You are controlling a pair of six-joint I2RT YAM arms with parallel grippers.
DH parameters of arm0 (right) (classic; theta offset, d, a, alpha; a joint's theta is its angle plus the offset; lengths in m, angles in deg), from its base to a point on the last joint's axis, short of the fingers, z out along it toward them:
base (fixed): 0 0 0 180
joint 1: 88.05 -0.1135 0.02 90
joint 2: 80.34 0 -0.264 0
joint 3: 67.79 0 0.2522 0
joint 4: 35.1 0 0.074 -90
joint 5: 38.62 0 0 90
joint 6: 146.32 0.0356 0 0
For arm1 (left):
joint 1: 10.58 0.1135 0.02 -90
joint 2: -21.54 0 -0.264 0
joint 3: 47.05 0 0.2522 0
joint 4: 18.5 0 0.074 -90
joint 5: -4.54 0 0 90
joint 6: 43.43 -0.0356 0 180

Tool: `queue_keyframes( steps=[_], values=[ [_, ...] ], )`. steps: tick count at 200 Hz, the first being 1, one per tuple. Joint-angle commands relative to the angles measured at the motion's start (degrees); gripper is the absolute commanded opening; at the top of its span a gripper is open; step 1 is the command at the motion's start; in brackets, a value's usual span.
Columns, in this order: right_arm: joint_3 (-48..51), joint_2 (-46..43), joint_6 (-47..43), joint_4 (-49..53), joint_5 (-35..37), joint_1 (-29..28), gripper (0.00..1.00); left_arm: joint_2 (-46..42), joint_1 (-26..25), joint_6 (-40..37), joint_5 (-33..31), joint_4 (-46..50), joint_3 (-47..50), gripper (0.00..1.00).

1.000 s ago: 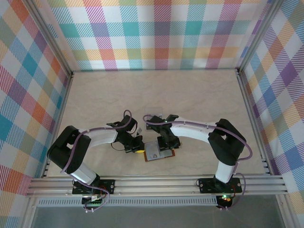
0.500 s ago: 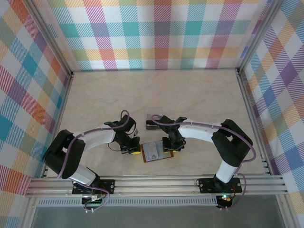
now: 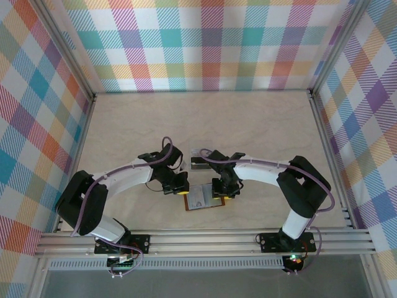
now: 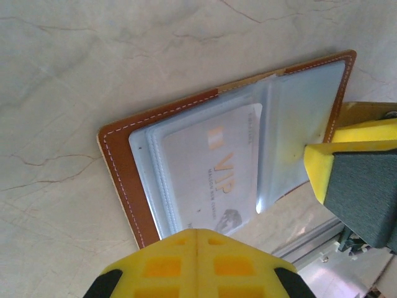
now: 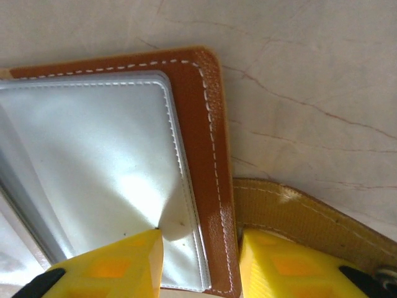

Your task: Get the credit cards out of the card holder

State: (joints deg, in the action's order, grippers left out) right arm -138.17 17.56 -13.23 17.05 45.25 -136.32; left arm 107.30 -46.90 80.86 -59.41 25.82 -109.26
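Top view, card holder [image 3: 201, 197]: you have it lying open on the pale marbled surface [image 3: 260, 124], between the two arm tips.
Top view, left pincer [image 3: 180, 190]: it sits at the holder's left edge with its yellow tips together.
Top view, right pincer [image 3: 225, 195]: it is low over the holder's right edge.
Top view, flat item [image 3: 200, 161]: a small rectangular piece lies behind the holder, partly under your right arm. It is too small to name.
Left wrist, left pincer: your yellow fingers [image 4: 155, 267] are pressed together with nothing between them. Their tip overlaps the holder's near edge, but you cannot tell whether it touches.
Left wrist, credit card [image 4: 211, 180]: it is pale, printed "VIP", and tucked inside a grey-blue clear pocket [image 4: 291, 118] of the brown stitched holder.
Left wrist, right pincer: one yellow-and-grey finger [image 4: 356, 133] sits at the holder's right-hand edge in this view.
Right wrist, right pincer: its jaws stand a narrow gap apart, straddling the holder's brown stitched border with nothing clamped between them.
Right wrist, fingertips: one tip dents the clear pocket, and the other rests over the tan strap tab [image 5: 310, 217].
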Motion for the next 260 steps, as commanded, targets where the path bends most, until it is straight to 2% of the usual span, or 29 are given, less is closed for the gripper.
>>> queue_keyframes(
  steps=[1, 40, 149, 171, 210, 260],
  values=[
    [1.09, 0.88, 0.55, -7.84, -10.22, -1.30, 0.37, 0.86, -0.51, -0.10, -1.86, 2.59, 0.03, 0.03],
    [0.67, 0.77, -0.67, -6.83, -10.45, -1.30, 0.37, 0.90, -0.45, 0.11, -2.83, 2.12, 1.61, 0.02],
    [-8.30, -1.55, -5.81, 4.87, -1.61, -0.77, 0.43, 3.39, -0.45, -0.31, -4.09, 2.49, 0.92, 0.02],
    [-10.56, -1.09, -6.18, 3.34, -3.14, -0.64, 0.42, 4.33, -0.51, -0.39, -4.01, 2.88, -0.07, 0.01],
    [-10.93, 2.65, -4.86, -6.59, -14.09, -0.51, 0.35, 4.70, -0.51, -1.10, -4.09, 2.58, 0.23, 0.01],
    [-9.70, 8.08, -3.86, -10.79, -17.48, 0.04, 0.24, 5.80, -0.51, -1.67, -4.33, 3.57, 0.64, 0.01]
  ],
)
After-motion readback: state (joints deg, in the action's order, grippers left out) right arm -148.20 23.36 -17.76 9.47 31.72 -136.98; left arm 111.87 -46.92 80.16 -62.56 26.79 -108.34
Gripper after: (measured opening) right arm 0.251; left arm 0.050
